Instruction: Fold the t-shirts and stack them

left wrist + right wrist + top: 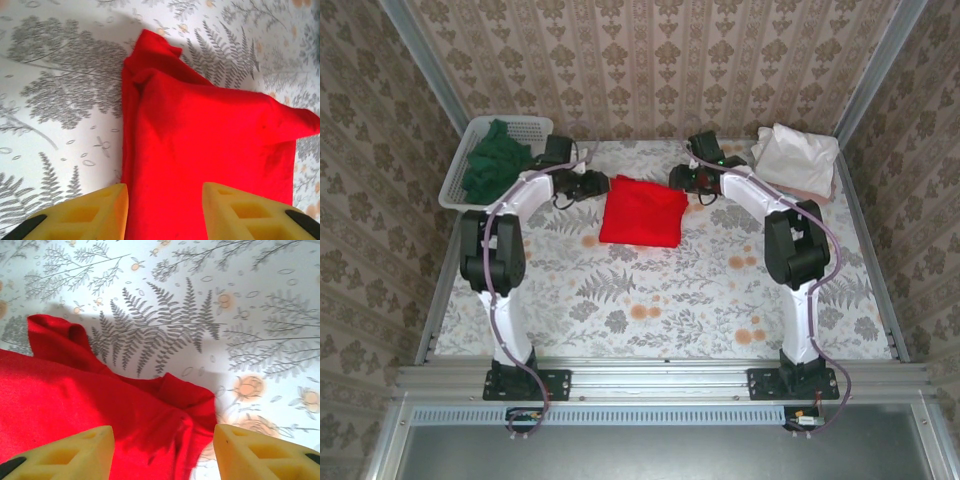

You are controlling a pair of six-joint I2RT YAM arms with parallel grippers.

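Nothing here can be read: no words, numbers, labels or signs. The side of the red t-shirt (642, 210) that faces up is plain red cloth.
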